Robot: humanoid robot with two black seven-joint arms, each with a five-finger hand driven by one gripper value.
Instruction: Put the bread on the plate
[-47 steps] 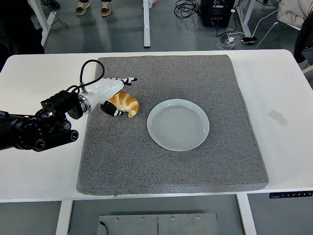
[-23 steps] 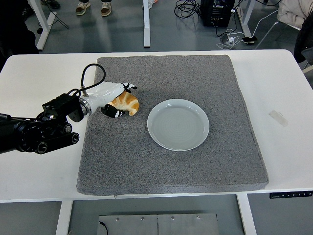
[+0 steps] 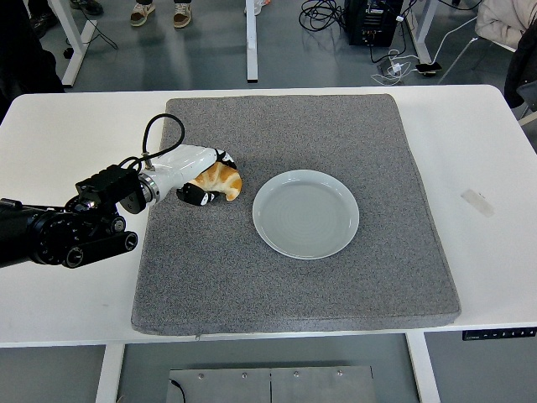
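A golden croissant-shaped bread lies on the grey mat, left of a pale grey-green plate. My left hand, white with black fingertips, comes in from the left and is closed over the bread, fingers curled across its top and thumb beneath its near side. The bread sits a short gap from the plate's left rim. The plate holds nothing. The right arm is out of view.
The mat covers most of the white table. A small strip of tape lies on the table at the right. A black cable loop rises from my left wrist. Desk legs, cables and a person's shoes show on the floor beyond.
My left hand's fingers have curled down from spread above the bread to wrapped over it. The hand and bread have shifted slightly right, toward the plate.
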